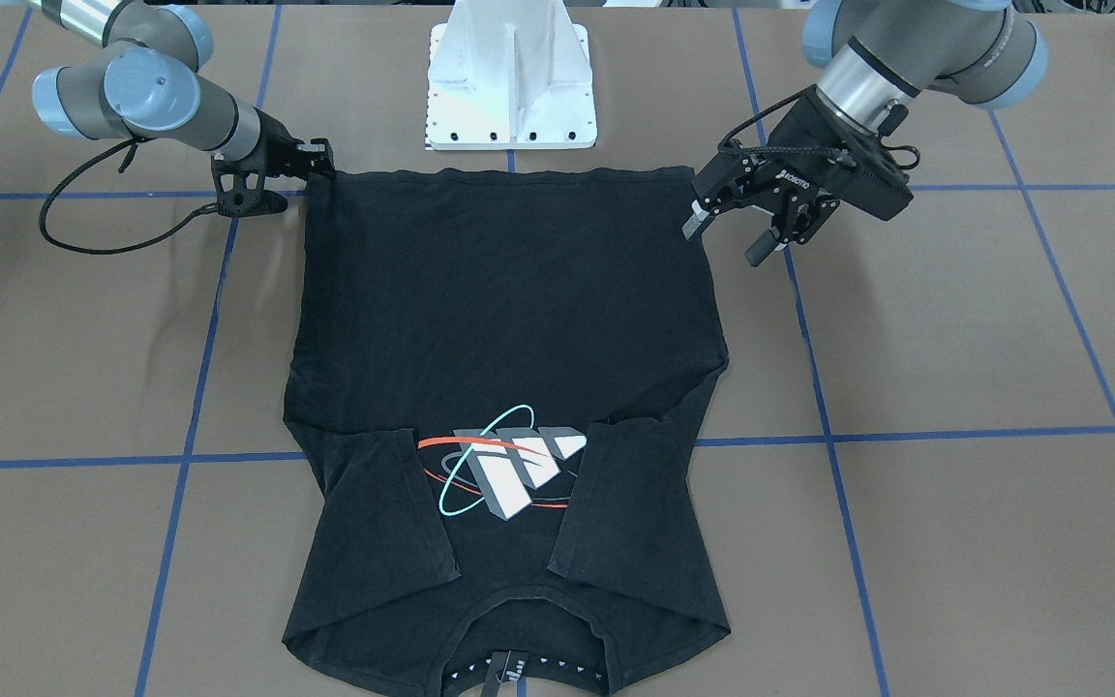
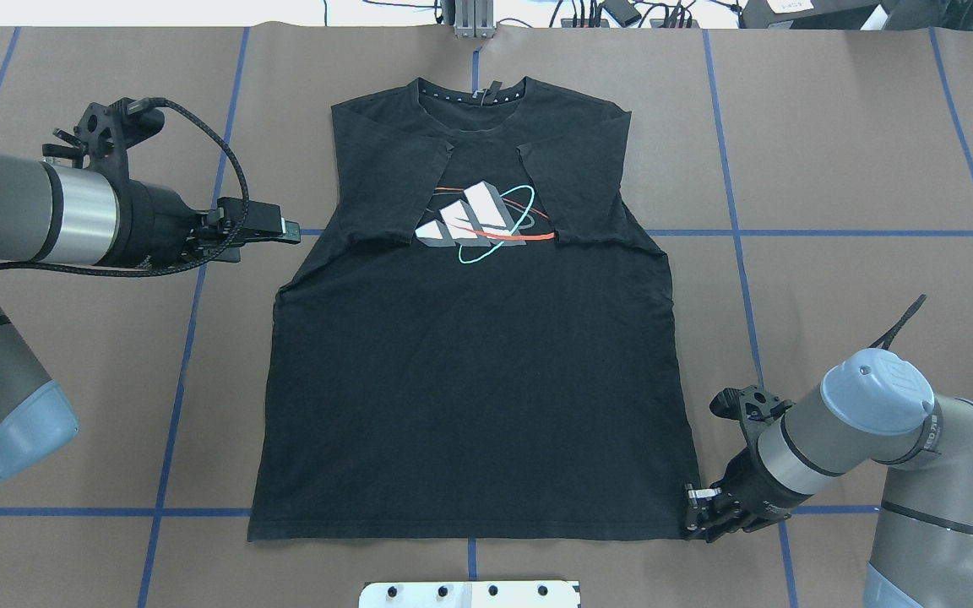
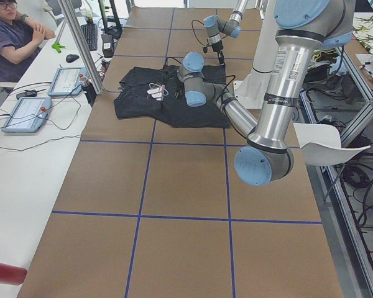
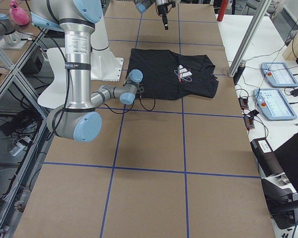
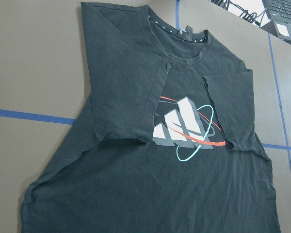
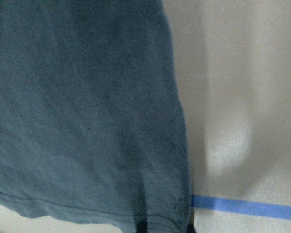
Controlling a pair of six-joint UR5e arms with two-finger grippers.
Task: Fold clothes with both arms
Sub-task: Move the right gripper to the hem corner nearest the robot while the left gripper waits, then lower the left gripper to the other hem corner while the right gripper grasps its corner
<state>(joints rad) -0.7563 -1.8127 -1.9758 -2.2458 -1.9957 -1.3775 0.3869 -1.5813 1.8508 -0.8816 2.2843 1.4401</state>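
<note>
R gripper (image 2: 691, 512) is nearest the base. It sits low at the hem corner of the shirt (image 2: 470, 380) on the robot's R side, w/ fingertips right at the cloth. Can't tell if it's pinching or just straddling the edge; the wrist view shows only hem and corner.

The other hem corner lies free. L gripper (image 1: 730, 237) hangs above the table (image 2: 833, 169) off the shirt's L side, jaws spread, holding nothing.

Shirt is flat, print (image 2: 474, 224) up, hem toward the base. Farther out, both sleeves (image 2: 394, 186) are folded in over the chest, and the collar (image 2: 474, 105) is farthest.

Step, as I read it: taking the hem corners for the bottom-to-top fold. Next, L gripper needs to drop to its corner & pinch. Then both should lift together and carry the hem evenly toward the collar, so nothing skews.

Containers: none in view.
</note>
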